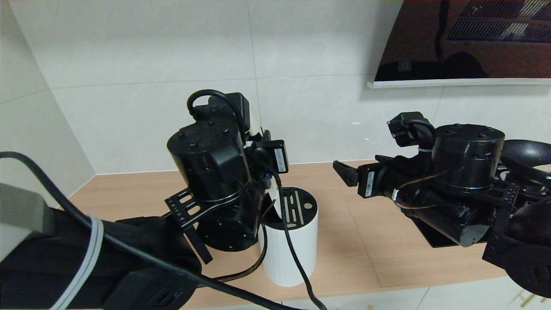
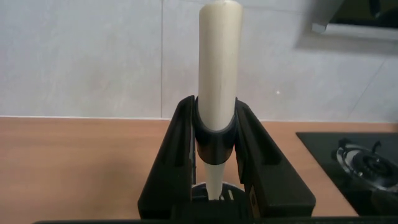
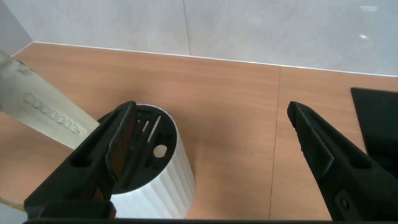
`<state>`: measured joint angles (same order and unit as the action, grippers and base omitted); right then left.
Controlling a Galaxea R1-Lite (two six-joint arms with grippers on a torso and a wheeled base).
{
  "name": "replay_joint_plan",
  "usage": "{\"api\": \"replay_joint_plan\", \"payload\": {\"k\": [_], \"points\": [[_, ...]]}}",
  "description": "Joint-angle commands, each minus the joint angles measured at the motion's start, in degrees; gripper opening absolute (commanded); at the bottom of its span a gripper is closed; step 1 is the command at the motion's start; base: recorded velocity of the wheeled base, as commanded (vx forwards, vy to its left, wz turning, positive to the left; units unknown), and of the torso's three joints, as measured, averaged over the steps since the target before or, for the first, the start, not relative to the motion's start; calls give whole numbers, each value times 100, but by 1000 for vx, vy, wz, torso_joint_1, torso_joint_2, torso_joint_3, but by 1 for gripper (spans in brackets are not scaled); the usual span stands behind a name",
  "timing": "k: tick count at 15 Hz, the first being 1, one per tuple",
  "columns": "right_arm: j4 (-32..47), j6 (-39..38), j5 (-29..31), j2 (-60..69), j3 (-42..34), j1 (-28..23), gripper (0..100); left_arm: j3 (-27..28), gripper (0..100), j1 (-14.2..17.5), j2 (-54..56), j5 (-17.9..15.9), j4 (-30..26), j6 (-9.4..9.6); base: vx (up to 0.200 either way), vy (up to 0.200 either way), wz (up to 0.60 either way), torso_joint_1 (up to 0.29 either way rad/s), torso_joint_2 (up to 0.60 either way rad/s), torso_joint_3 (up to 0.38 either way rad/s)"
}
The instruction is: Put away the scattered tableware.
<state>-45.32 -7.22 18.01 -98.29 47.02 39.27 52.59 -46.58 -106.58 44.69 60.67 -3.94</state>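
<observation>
Left gripper (image 2: 216, 118) is pinching a cream-handled utensil (image 2: 219, 56) upright, lower end meeting the white slotted holder (image 1: 289, 241) on the counter (image 1: 344, 241) | right gripper (image 3: 211, 111) is hovering nearby, jaws spread, empty | seemingly mid-insertion; seating and release pending.

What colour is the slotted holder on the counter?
White holder with a black slotted top; best in the head view.

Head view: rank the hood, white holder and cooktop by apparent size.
1. Hood, though the frame's edge cuts it off.
2. Holder.
3. Cooktop: unsure, since the right arm hides most of it.
</observation>
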Motion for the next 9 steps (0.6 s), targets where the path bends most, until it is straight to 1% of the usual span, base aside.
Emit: {"api": "replay_joint_plan", "payload": {"k": [1, 4, 6, 9], "points": [[-3, 1, 1, 3, 0, 2, 100, -12, 0, 0, -135, 5, 15, -2, 0, 0, 0, 0, 0, 0], [-3, 1, 1, 3, 0, 2, 100, -47, 0, -9, -179, 5, 24, -11, 0, 0, 0, 0, 0, 0], [-3, 1, 1, -6, 0, 2, 100, -153, 0, -97, -284, -13, 24, -151, 0, 0, 0, 0, 0, 0], [-3, 1, 1, -14, 0, 2, 100, -188, 0, -106, -442, -4, 24, -204, 0, 0, 0, 0, 0, 0]]}}
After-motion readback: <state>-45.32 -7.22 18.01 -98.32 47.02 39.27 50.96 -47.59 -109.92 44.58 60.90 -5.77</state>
